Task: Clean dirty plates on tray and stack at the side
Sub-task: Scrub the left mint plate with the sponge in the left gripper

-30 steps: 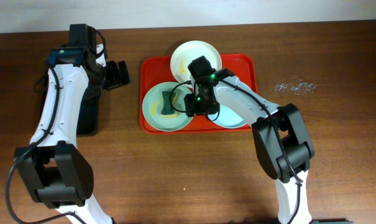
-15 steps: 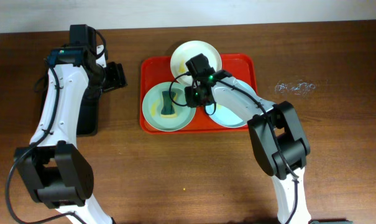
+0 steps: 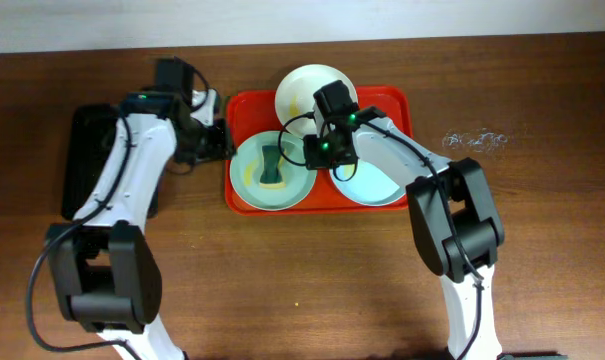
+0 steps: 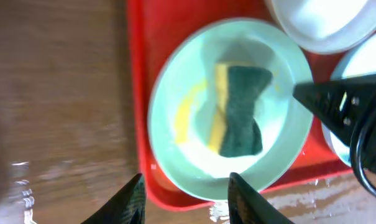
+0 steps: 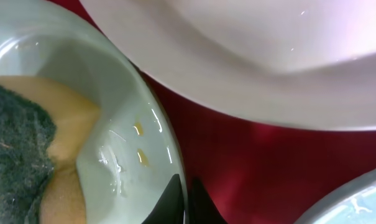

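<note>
On the red tray lie three plates: a white one at the back, a pale green one at front left and a pale blue one at front right. A yellow-and-green sponge rests on the green plate, beside a yellow smear. My right gripper is shut on that plate's right rim, one finger inside and one outside. My left gripper hovers open over the tray's left edge, touching nothing.
A black tray lies left of the red one, under the left arm. A patch of light glares on the wooden table at the right. The white plate lies close behind the right fingers.
The left arm swung right from over the black tray to the red tray's left edge, its jaws narrowing. The right gripper shifted slightly and closed on the green plate's rim.
</note>
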Robot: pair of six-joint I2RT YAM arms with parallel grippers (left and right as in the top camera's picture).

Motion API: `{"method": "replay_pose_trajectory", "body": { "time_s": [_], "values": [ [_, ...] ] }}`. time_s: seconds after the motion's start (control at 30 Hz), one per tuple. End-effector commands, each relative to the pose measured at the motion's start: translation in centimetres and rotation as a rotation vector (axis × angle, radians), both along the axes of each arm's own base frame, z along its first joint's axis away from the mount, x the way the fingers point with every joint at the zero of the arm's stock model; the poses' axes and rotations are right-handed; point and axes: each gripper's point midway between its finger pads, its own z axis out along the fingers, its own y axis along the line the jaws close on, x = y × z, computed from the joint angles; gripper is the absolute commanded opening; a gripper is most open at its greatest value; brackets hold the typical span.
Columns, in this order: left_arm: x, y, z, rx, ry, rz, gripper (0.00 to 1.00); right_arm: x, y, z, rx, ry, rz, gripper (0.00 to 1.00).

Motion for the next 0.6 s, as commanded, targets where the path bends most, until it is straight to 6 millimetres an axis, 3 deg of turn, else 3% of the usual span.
{"method": "replay_pose_trajectory", "body": {
  "time_s": [0.0,0.07,0.1,0.23,0.37,0.43,0.57],
  "values": [
    [0.0,-1.4,-0.9,-0.026,-0.025,-0.051,0.35,-1.4,-1.0,-3.1,-0.043,0.078,-0.008,0.04],
    [1.0,-1.2,-1.3,-0.03,-0.052,0.013,0.38,-1.4,-1.0,-3.2,-0.043,0.079,-0.009,0.04],
    [1.3,-1.4,-1.6,-0.034,-0.066,0.016,0.45,-1.4,-1.0,-3.1,-0.043,0.078,-0.008,0.04],
    [1.0,-4.4,-3.3,-0.045,-0.106,-0.053,0.5,-1.4,-1.0,-3.1,-0.04,0.08,-0.007,0.04],
    [1.1,-7.3,-4.3,-0.07,-0.144,-0.07,0.48,-1.4,-1.0,-3.1,-0.04,0.081,-0.007,0.04],
    [1.4,-8.3,-5.7,-0.064,-0.142,-0.09,0.45,-1.5,-1.0,-3.1,-0.041,0.084,-0.007,0.04],
    [1.3,-8.4,-8.6,-0.036,-0.099,-0.092,0.44,-1.8,-1.1,-3.3,-0.048,0.098,-0.008,0.04]
  ]
}}
